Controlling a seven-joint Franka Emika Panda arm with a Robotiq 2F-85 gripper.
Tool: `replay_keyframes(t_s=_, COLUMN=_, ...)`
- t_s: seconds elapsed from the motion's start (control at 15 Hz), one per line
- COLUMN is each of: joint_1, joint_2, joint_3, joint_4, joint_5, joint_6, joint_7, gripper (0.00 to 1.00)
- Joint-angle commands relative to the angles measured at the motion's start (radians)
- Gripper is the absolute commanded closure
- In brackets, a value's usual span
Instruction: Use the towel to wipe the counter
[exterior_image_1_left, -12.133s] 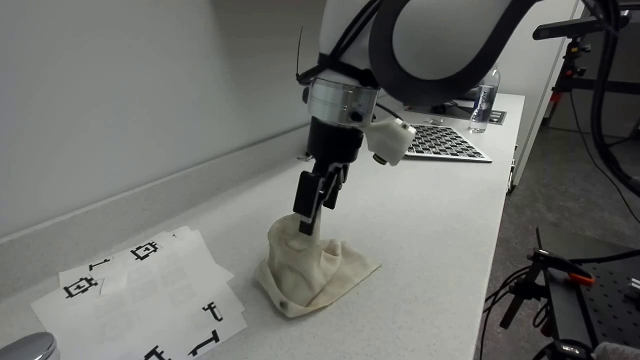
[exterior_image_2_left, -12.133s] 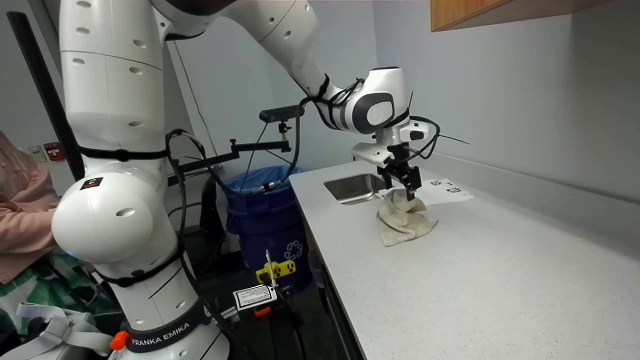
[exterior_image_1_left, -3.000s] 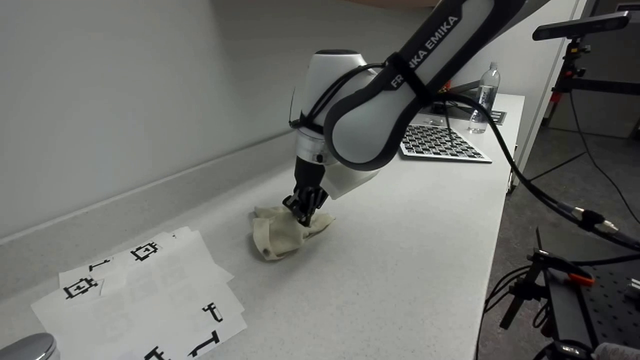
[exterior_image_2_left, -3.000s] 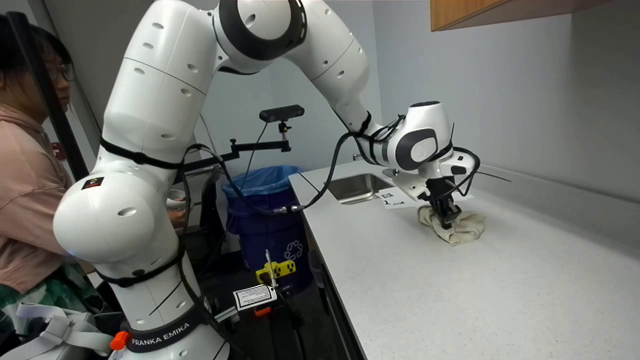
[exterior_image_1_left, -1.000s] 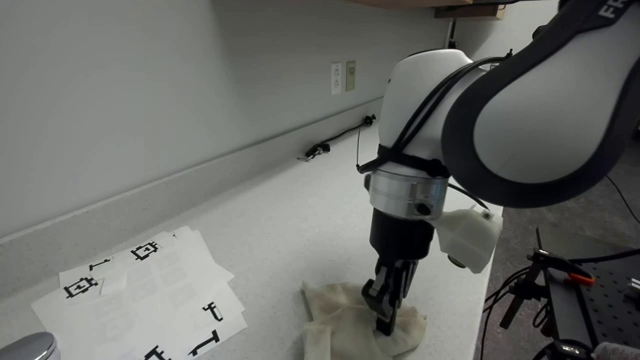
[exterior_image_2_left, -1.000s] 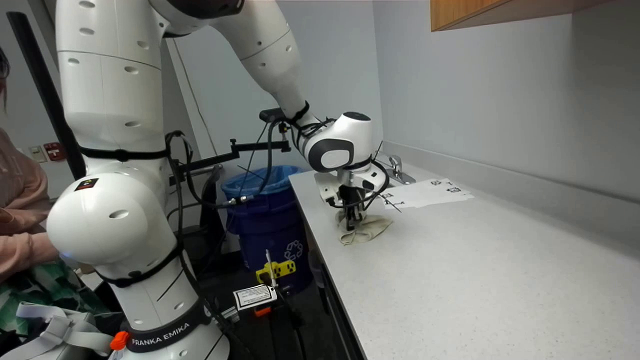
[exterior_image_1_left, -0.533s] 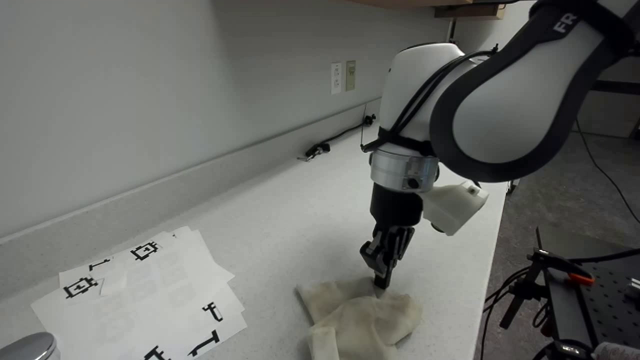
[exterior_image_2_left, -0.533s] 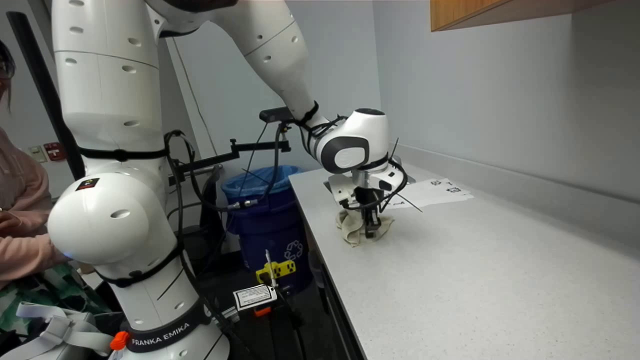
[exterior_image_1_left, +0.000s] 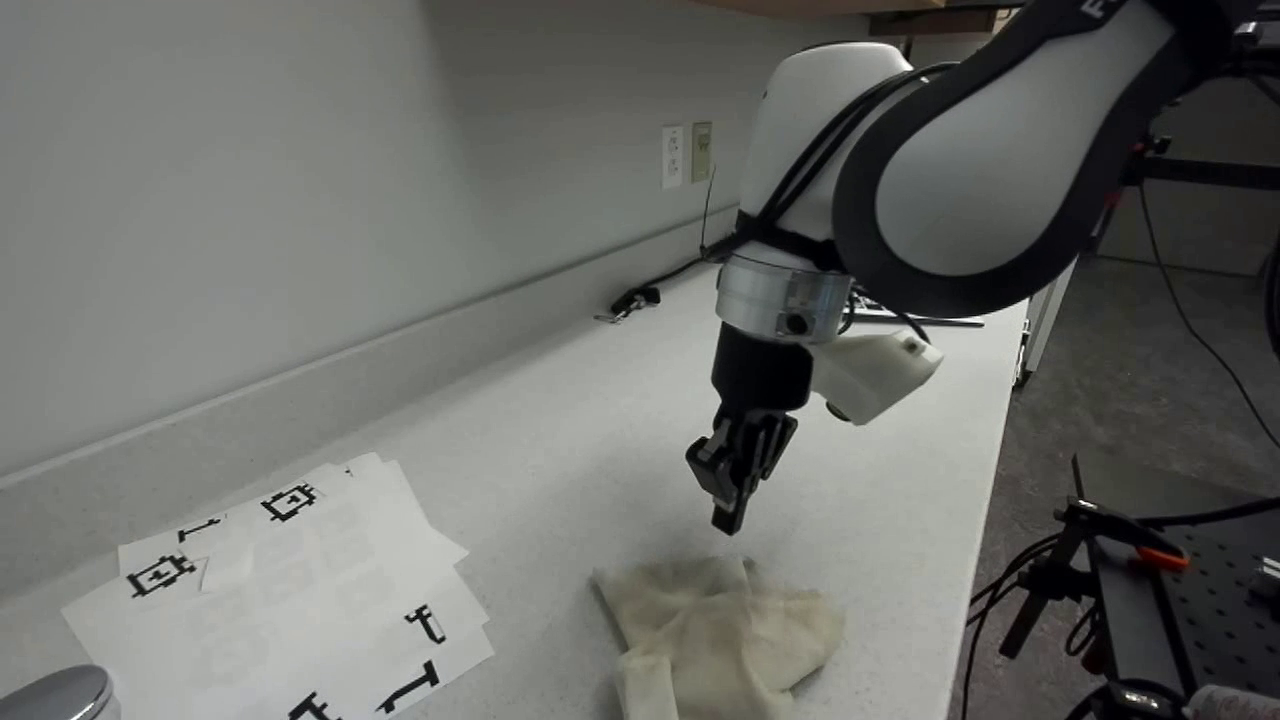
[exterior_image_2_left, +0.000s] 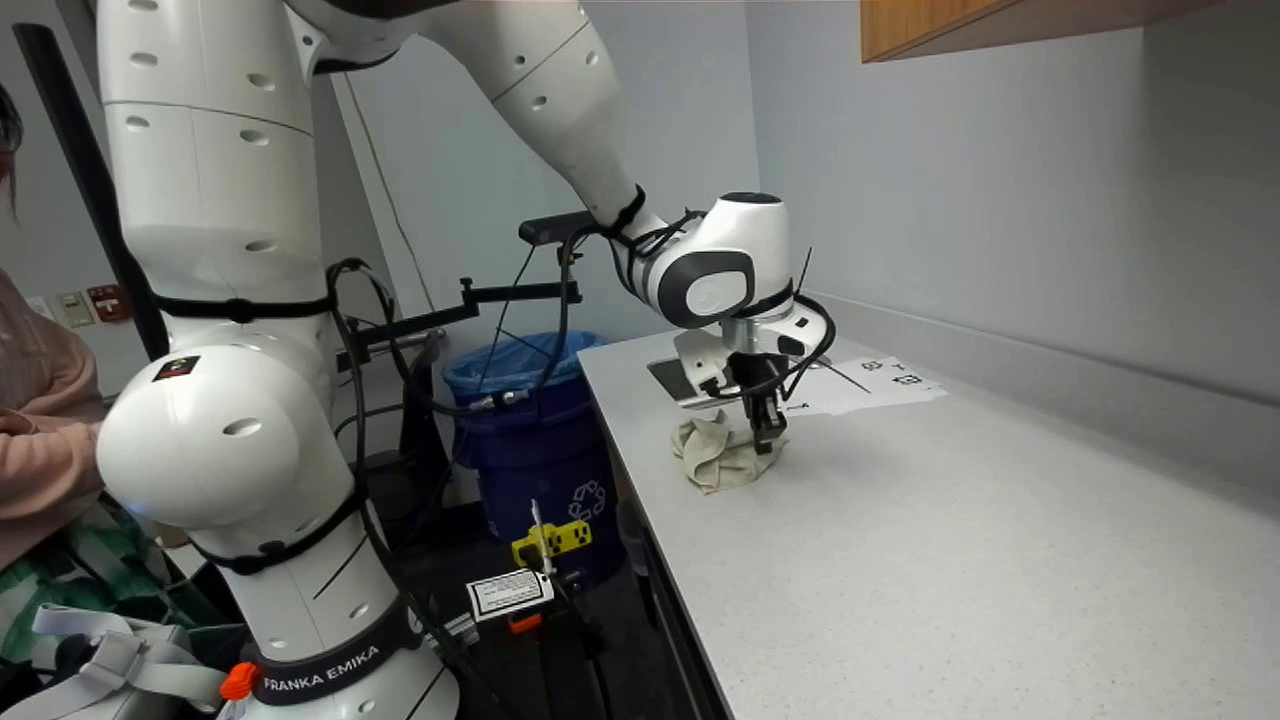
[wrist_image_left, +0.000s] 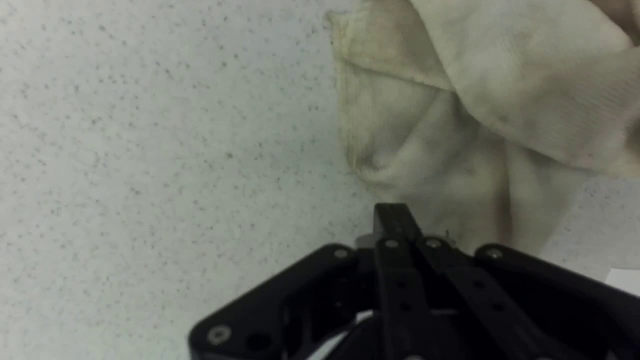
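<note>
Hovering just clear of the crumpled beige towel (exterior_image_1_left: 715, 635), the gripper (exterior_image_1_left: 729, 522) holds nothing, its jaws together; wiping looks paused or done, any next stroke calling for pressing down; the towel lies on the speckled pale counter (exterior_image_2_left: 950, 560) near printed sheets (exterior_image_1_left: 320, 590), a blue bin (exterior_image_2_left: 530, 445) beyond the counter's edge

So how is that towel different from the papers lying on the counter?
The towel is cream-beige, with no printing that I can see; the papers are white with black printed marks. The towel lies crumpled in folds, while the papers lie flat. The towel is a single cloth; the papers are several overlapping sheets. Both rest on the counter.
</note>
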Motion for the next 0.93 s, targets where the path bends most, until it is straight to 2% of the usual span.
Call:
replay_keyframes(t_s=0.0, joint_1=0.027, joint_2=-0.039, joint_3=0.004, joint_4=0.031, joint_5=-0.018, joint_6=-0.025, joint_7=0.034, gripper=1.00)
replay_keyframes(t_s=0.53, joint_1=0.076, joint_2=-0.094, joint_3=0.071, joint_4=0.044, joint_5=0.033, joint_6=-0.041, joint_7=0.057, gripper=1.00)
replay_keyframes(t_s=0.87, joint_1=0.109, joint_2=-0.088, joint_3=0.109, joint_4=0.016, joint_5=0.066, joint_6=-0.009, joint_7=0.084, gripper=1.00)
